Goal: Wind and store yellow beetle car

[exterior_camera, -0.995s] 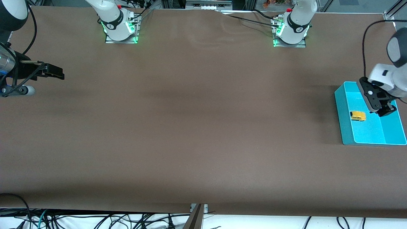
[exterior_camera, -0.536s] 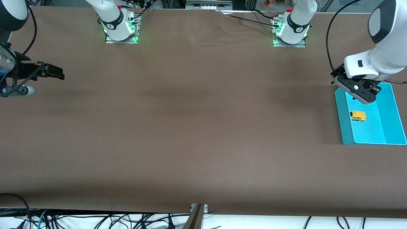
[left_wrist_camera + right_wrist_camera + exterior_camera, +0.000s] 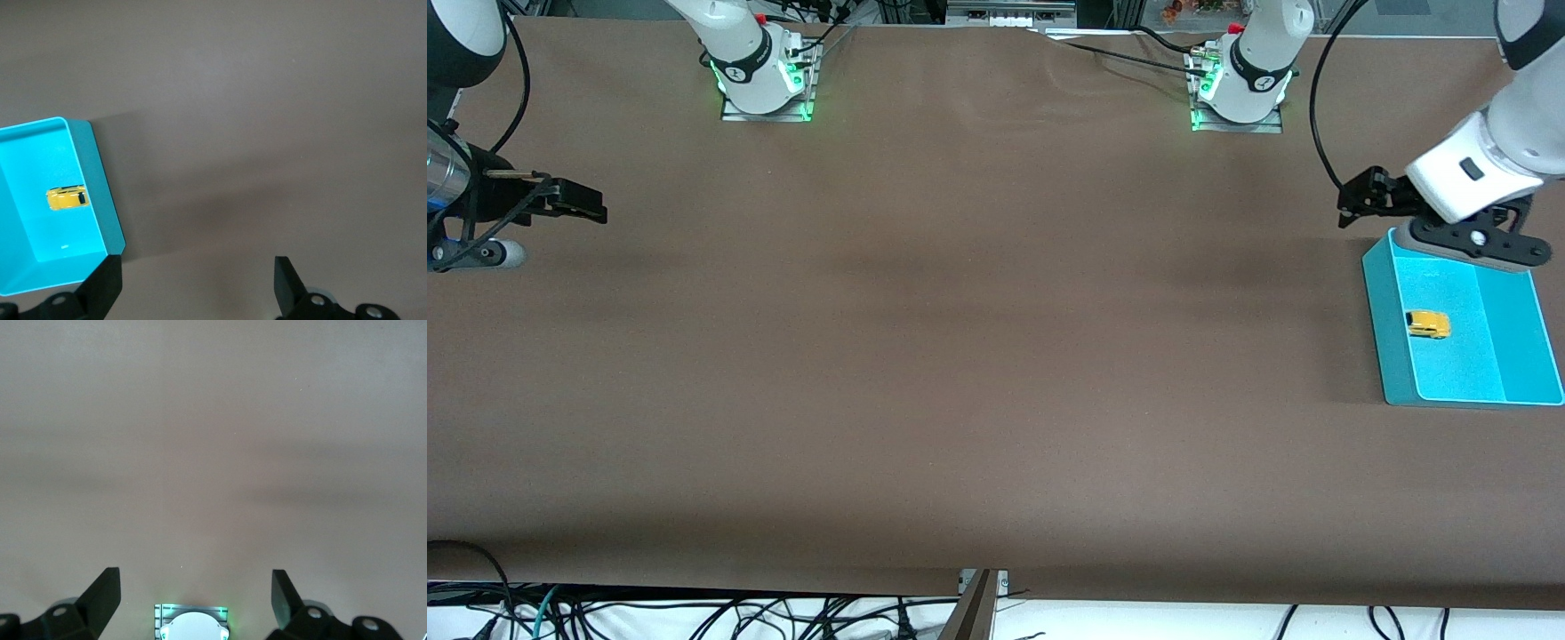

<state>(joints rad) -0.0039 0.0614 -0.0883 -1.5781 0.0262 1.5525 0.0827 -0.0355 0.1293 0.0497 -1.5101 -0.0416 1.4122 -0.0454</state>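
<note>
The yellow beetle car (image 3: 1428, 324) lies in the turquoise tray (image 3: 1378, 311) at the left arm's end of the table. It also shows in the left wrist view (image 3: 67, 198), inside the tray (image 3: 100, 193). My left gripper (image 3: 1472, 249) is open and empty, up in the air over the tray's edge toward the robots' bases; in its wrist view (image 3: 197, 265) bare table shows between the fingers. My right gripper (image 3: 591, 206) is open and empty and waits above the right arm's end of the table; in its wrist view (image 3: 195, 579) nothing is between the fingers.
The table is covered with a brown cloth (image 3: 978, 356). The two arm bases (image 3: 765, 84) (image 3: 1238, 93) stand at the table's edge farthest from the front camera. Cables (image 3: 694, 613) lie below the table's front edge.
My left gripper has risen higher from above the tray and swung toward the robots' bases. The car has stayed where it lay in the tray. The right arm has not moved.
</note>
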